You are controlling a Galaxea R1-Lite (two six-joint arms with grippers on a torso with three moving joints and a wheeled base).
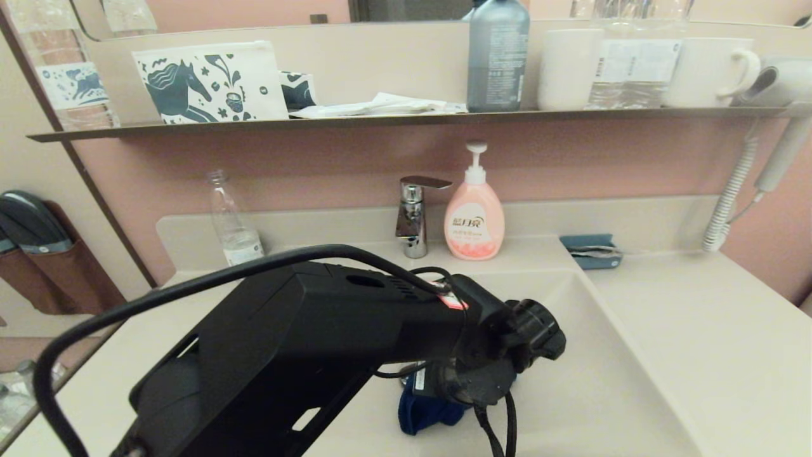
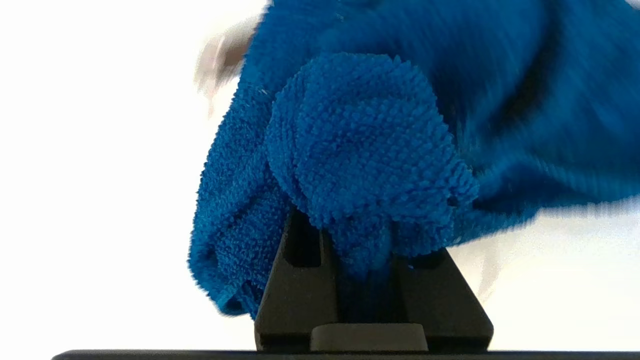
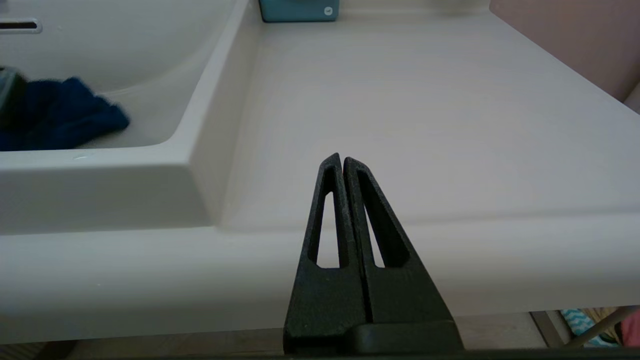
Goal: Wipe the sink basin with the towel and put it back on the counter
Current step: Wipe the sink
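My left claw (image 2: pixel 372 260) is clamped on the blue towel (image 1: pixel 428 412), pressed low in the sink basin (image 1: pixel 590 381) in front of the faucet (image 1: pixel 413 216). A thin pinch could slip mid-wipe. My right claw (image 3: pixel 342 165), fingers together, idles over the countertop (image 3: pixel 425 115).

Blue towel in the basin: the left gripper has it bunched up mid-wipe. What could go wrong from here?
1. The left gripper pinches only a fold of the towel; dragging may pull it free.
2. The bunched towel touches little of the sink basin, so much could stay unwiped.
3. The left arm reaches over the basin below the faucet and soap bottle; a long forward stroke might knock them.
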